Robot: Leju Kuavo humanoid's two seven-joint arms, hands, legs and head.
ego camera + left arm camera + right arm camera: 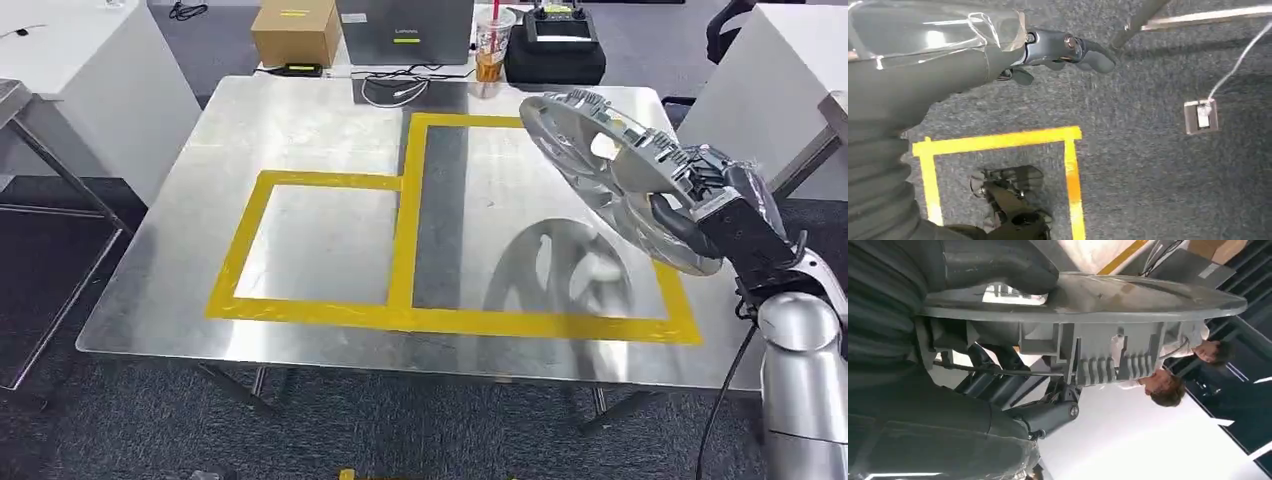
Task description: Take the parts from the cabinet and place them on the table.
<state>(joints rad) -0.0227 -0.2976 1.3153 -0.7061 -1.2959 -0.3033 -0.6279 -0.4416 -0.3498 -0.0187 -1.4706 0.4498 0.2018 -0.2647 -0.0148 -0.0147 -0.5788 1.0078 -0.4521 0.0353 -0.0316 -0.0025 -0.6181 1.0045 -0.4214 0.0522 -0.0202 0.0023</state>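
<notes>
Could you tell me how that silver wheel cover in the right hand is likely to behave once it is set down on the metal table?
The wheel cover looks like thin moulded plastic with ribs, so probably stiff and light for its size. The right hand holds it by one rim, tilted, so it may swing or slip. On the shiny table it could slide easily.

You see the right arm (800,380) as a smooth silver shell, rounded where it meets a black forearm block. A thin black cable (728,385) loops down beside it. The right robot hand (705,185) is dark grey with clear plastic wrap crinkled over it. Close up, the left robot hand (1058,50) shows a grey ribbed cover (878,165), dark fingers (1093,52) and silver screws (1069,42) at the finger hinges, again under clear film.
</notes>
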